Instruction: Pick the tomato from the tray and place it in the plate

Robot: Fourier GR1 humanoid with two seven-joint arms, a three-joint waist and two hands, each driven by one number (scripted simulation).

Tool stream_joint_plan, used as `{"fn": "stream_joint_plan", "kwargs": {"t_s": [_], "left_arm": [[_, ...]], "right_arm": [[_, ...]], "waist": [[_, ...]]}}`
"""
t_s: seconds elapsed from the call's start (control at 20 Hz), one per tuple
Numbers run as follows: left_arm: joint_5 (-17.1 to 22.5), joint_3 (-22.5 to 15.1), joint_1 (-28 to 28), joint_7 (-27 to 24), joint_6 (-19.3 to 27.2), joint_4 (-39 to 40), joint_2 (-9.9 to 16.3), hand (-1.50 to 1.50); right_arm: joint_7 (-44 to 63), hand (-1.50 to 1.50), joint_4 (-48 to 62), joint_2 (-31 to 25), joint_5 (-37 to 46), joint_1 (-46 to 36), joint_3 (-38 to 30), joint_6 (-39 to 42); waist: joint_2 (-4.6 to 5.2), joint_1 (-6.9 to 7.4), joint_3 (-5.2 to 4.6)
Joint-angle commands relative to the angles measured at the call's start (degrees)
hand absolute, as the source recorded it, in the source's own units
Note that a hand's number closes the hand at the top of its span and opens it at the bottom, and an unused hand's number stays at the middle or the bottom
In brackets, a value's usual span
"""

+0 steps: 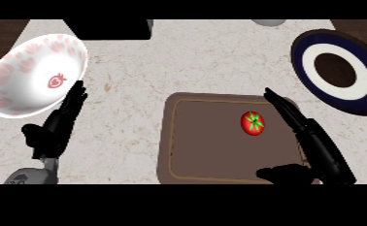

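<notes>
A red tomato [252, 122] with a green star-shaped top lies on the right half of the brown tray [201, 142]. My right hand [315, 147] hovers just right of the tomato, open, fingers straight and pointing up-left, thumb spread low at the tray's near edge; it does not touch the tomato. The dark blue plate [309, 65] with a white ring and brown centre sits at the far right. At the left, my left hand [57, 125] rests open, fingers up, beside a white bowl.
A white bowl [36, 74] with pink prints and a red strawberry mark stands at the far left. A black object [114, 28] sits at the counter's back edge, and a pale round object [269, 22] shows at the top right.
</notes>
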Motion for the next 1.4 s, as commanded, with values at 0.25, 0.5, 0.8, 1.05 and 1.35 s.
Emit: {"fn": "stream_joint_plan", "kwargs": {"t_s": [0.25, 0.5, 0.8, 1.05, 1.35], "left_arm": [[-1.0, 0.7, -0.1, 1.6, -0.9, -1.5, -0.7, 0.00], [-2.3, 0.9, 1.7, 4.3, -0.9, -6.2, 0.1, 0.00], [-3.0, 3.2, -1.8, 0.8, -2.8, 1.9, -2.3, 0.00], [-6.1, 1.6, 2.5, -0.4, -1.5, -2.1, -5.8, 0.00], [-5.6, 5.6, 1.9, 2.4, -5.5, -4.0, -4.2, 0.00]], "right_arm": [[19.7, -1.50, -4.6, -4.3, 2.5, -4.3, 0.4, 14.6], [23.2, -1.50, -4.0, -6.0, 2.9, -6.1, -2.1, 20.9], [30.5, -1.50, 0.2, 0.0, 9.9, -11.4, 1.1, 25.5], [20.8, -1.50, 9.3, 4.9, 16.0, -7.6, 2.1, 22.8], [22.5, -1.50, 14.0, 10.8, 19.2, -13.8, -2.0, 27.7]], "waist": [[0.09, 0.49, 0.11], [0.06, 0.68, 0.14], [0.22, 0.58, 0.09], [0.18, 0.63, 0.14], [0.16, 0.75, 0.13]]}}
